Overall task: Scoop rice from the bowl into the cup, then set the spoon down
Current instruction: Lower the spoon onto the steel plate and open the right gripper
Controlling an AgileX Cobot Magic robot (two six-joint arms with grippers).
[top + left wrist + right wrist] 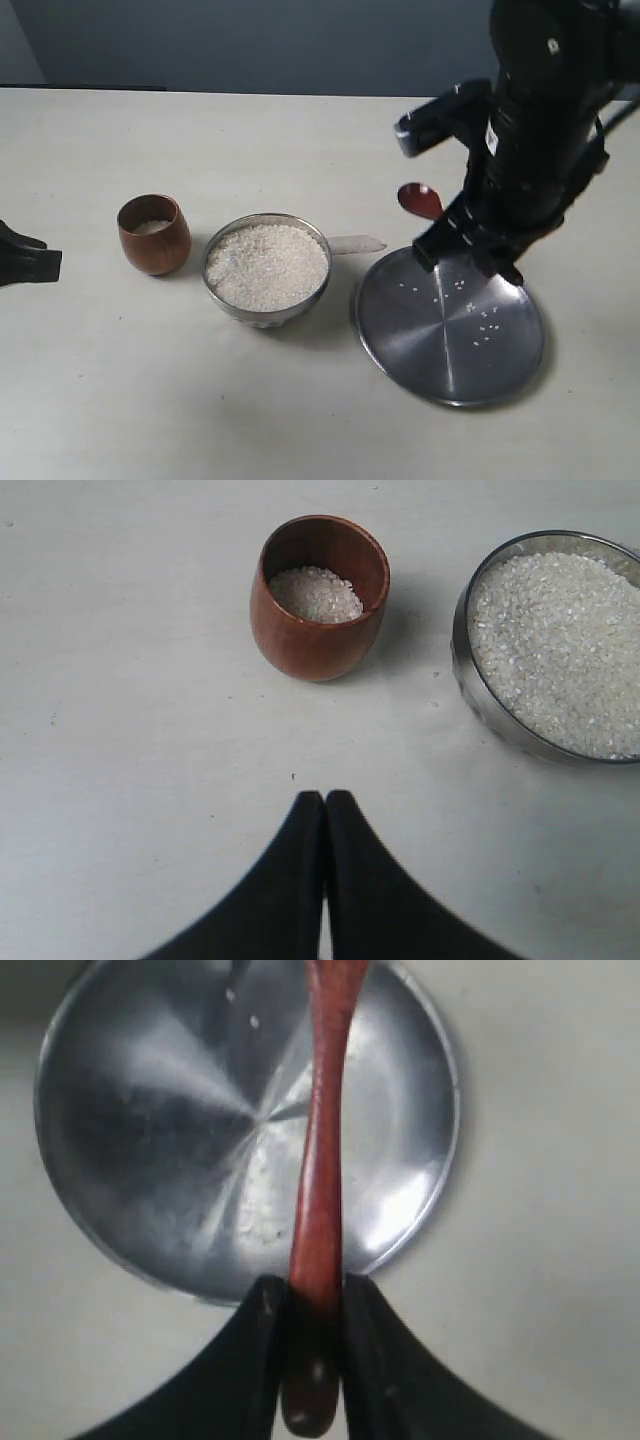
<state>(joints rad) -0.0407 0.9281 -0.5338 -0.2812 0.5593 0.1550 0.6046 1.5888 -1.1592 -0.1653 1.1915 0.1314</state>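
Exterior: 1 spoon (pixel 420 200) held over plate (pixel 450 345) by right gripper (pixel 462 232); rice (pixel 268 265) heaped in bowl (pixel 262 317).
Left wrist: left gripper (pixel 324 802) jaws together, empty; cup (pixel 315 645) part-filled.
Right wrist: jaws clamp handle end; spoon judged light, stiff, glossy-slick; grip handle firmly.

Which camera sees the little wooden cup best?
The left wrist view: the cup is close and whole, with rice inside. The exterior view shows it smaller, beside the bowl. The right wrist view misses it.
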